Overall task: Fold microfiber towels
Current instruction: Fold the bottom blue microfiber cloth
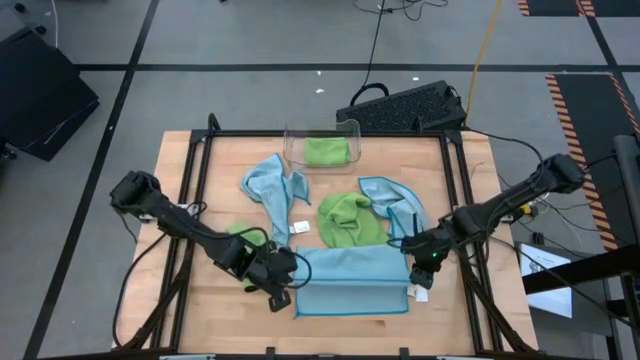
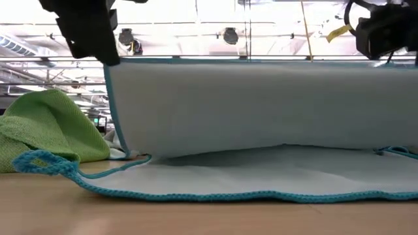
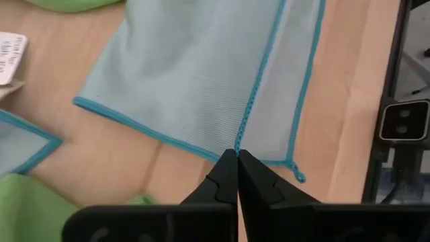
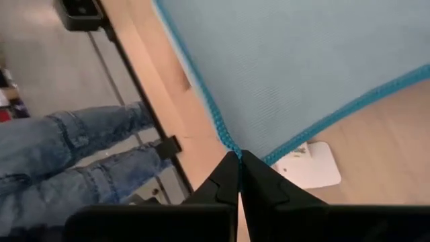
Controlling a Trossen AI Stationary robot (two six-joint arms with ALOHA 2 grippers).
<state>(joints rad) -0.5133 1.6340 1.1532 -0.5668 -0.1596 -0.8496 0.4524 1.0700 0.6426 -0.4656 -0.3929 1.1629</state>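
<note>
Blue towel at the tabletop's near edge, mid-fold, its far hem lifted and draping over the flat half. Judged light, limp, non-slip; best held at hem corners. Left gripper: fingers pressed together, pinching the left end of the raised hem. Bare wood lies in front for laying the fold. Right gripper: fingers pinching the right end, close to the table frame, so little side room.
</note>
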